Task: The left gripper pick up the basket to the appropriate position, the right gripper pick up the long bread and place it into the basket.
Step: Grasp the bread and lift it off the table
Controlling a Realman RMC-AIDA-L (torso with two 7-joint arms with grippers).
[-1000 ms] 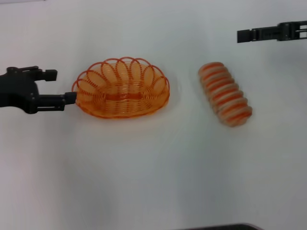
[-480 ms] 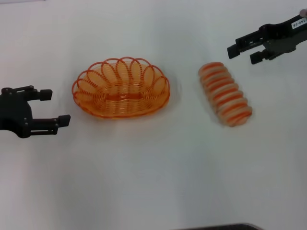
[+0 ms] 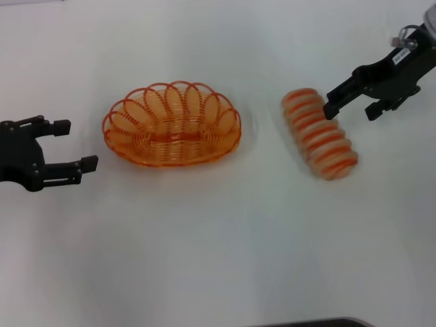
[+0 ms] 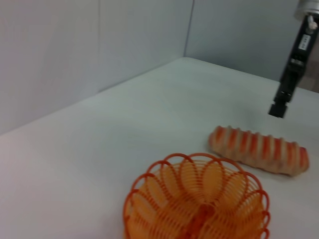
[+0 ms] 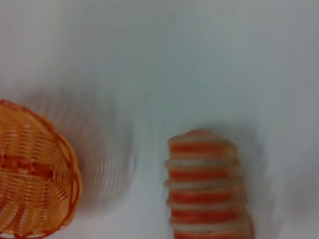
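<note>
The orange wire basket (image 3: pixel 172 125) sits empty on the white table, left of centre; it also shows in the left wrist view (image 4: pixel 197 199) and the right wrist view (image 5: pixel 31 169). My left gripper (image 3: pixel 75 144) is open, a little to the left of the basket and apart from it. The long bread (image 3: pixel 320 133), tan with orange stripes, lies on the table to the right; it also shows in the left wrist view (image 4: pixel 259 149) and the right wrist view (image 5: pixel 204 186). My right gripper (image 3: pixel 353 107) is open, just above the bread's far end, holding nothing.
The white table (image 3: pixel 218 245) spreads all around. Grey walls (image 4: pixel 99 50) stand beyond the table in the left wrist view. A dark edge (image 3: pixel 313 322) shows at the near rim of the table.
My left gripper has backed away to the left. My right gripper has come down and inward from the far right to the bread's far end.
</note>
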